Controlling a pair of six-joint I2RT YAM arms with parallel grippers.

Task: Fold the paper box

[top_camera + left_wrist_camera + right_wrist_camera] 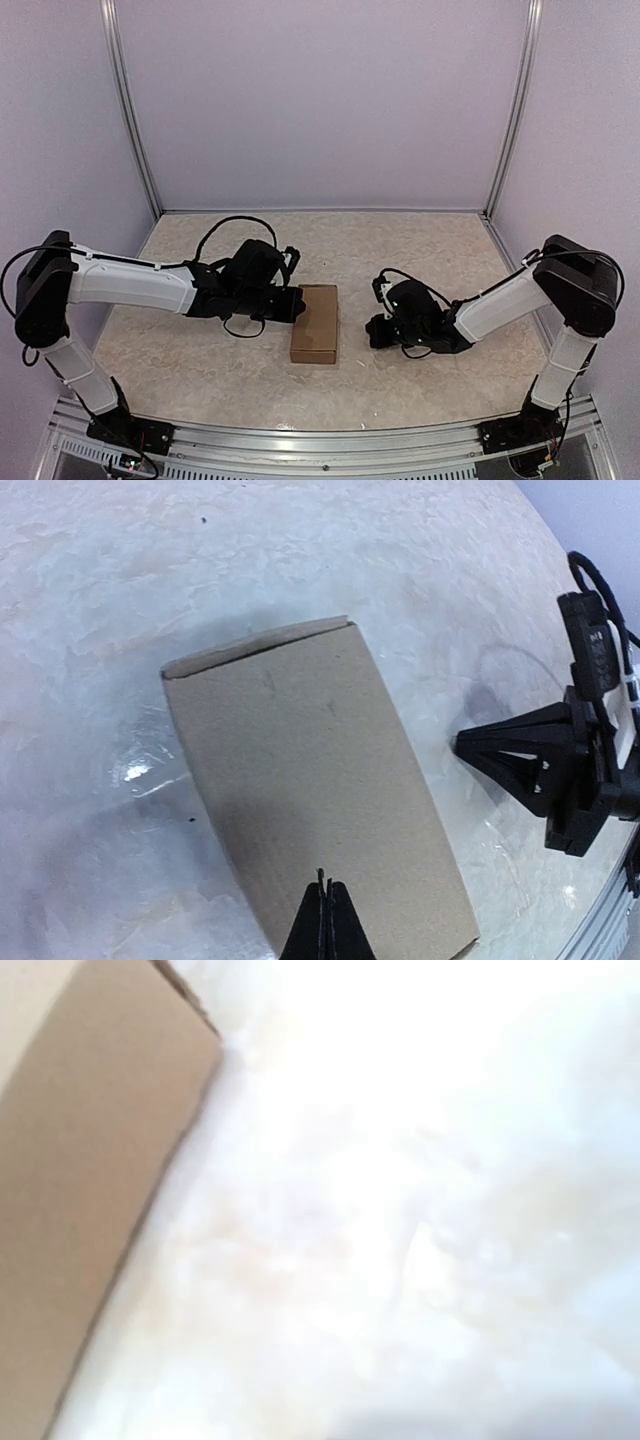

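The paper box (316,323) is a plain brown oblong box, closed and lying flat in the middle of the table. In the left wrist view the box (310,780) fills the centre, with a thin seam along its far end. My left gripper (299,305) is shut and empty, its tips (325,882) just over the box's left side. My right gripper (378,331) is low over the table, a short gap to the right of the box, and its fingers (500,755) come to one point. The right wrist view is washed out and shows only a box edge (90,1160).
The marbled tabletop (420,250) is enclosed by pale walls with metal corner posts (508,110). An aluminium rail (330,440) runs along the near edge, with the arm bases on it. Black cables loop over both wrists.
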